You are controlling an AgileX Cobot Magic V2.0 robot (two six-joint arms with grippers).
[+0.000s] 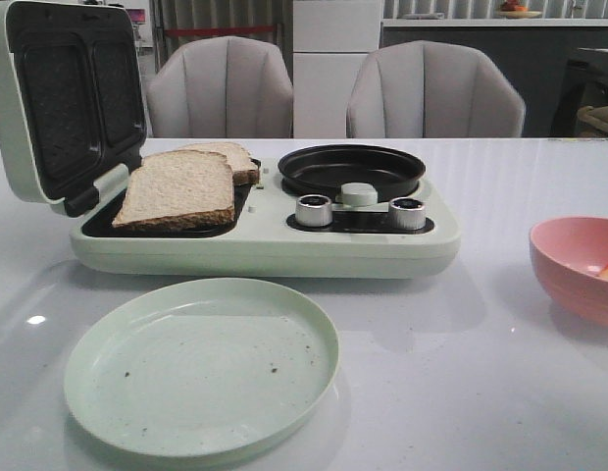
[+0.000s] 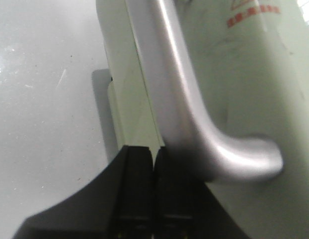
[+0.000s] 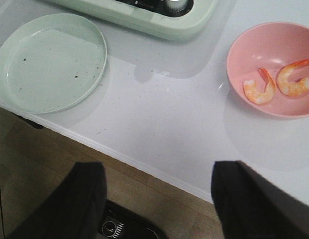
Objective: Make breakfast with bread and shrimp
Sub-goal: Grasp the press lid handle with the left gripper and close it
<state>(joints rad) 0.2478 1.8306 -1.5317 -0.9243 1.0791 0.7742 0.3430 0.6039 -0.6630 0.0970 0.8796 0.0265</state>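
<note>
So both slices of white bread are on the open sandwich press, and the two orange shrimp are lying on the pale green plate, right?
Not quite. The two orange shrimp lie in the pink bowl, as the right wrist view shows; the pale green plate holds only crumbs. Both slices of white bread do sit on the open sandwich press.

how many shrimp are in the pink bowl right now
2. Both lie side by side inside the pink bowl: one shrimp toward the green plate's side, the other shrimp beside it. None looks hidden.
</note>
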